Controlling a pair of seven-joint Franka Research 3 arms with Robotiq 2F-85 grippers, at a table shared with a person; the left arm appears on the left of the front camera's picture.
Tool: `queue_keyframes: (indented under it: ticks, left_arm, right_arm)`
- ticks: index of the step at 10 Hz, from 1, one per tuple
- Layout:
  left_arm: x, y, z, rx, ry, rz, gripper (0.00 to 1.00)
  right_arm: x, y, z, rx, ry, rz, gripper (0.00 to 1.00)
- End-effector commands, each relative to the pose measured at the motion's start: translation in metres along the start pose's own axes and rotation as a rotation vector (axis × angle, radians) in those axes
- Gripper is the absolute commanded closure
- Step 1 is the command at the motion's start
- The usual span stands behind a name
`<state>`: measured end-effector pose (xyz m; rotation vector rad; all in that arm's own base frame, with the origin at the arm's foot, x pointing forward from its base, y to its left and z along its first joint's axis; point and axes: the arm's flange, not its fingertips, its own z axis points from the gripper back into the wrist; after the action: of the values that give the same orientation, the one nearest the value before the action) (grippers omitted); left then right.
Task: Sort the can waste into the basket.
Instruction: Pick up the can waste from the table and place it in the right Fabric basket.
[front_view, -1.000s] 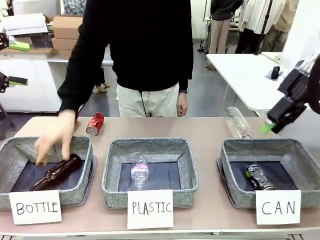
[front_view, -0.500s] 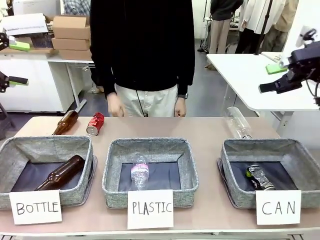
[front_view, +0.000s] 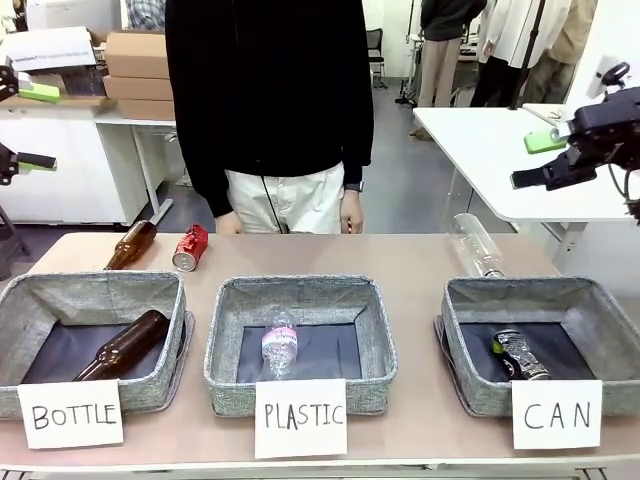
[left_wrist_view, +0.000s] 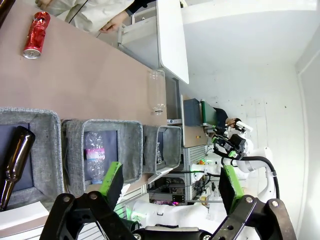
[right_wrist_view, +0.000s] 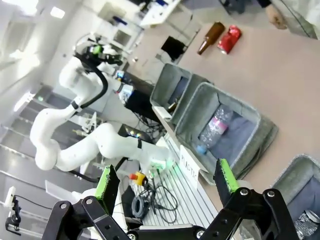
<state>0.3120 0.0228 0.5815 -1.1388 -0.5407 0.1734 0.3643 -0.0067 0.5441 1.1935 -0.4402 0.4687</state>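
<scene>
A shiny red can (front_view: 190, 247) lies on the table's far left, next to a brown bottle (front_view: 131, 244); the left wrist view has the same red can (left_wrist_view: 36, 35) and the right wrist view too (right_wrist_view: 230, 39). A dark can (front_view: 520, 355) lies inside the grey basket (front_view: 462, 330) with the "CAN" sign, whose wall shows from the right wrist (right_wrist_view: 295, 172). My right gripper (front_view: 546, 160) hangs open, high at the right and well above that basket. My left gripper (front_view: 30, 125) stands open at the far left edge. Both hold nothing (left_wrist_view: 171, 182) (right_wrist_view: 166, 179).
The BOTTLE basket (front_view: 165, 300) holds a brown bottle (front_view: 125, 345). The PLASTIC basket (front_view: 222, 330) holds a clear bottle (front_view: 279, 343). Another clear bottle (front_view: 477, 245) lies on the table behind the CAN basket. A person (front_view: 270, 100) stands at the far edge, hands down.
The person's hand left the BOTTLE basket and drew back; a brown bottle now lies beside the red can. My right gripper rose from above the CAN basket to the upper right.
</scene>
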Motion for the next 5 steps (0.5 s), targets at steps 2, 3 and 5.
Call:
queue_keyframes:
  ticks: [2,3,5]
  left_arm:
    - [0.0008,0.0006,-0.0029,-0.021,-0.004,-0.019,0.0]
    - [0.0008,0.0006,-0.0029,-0.021,-0.004,-0.019,0.0]
    - [0.0008,0.0006,-0.0029,-0.021,-0.004,-0.019,0.0]
  right_arm:
    - [0.0036,0.0033,0.007,0.001,0.016,-0.021,0.0]
    - [0.0036,0.0033,0.007,0.001,0.016,-0.021,0.0]
    - [0.0036,0.0033,0.007,0.001,0.016,-0.021,0.0]
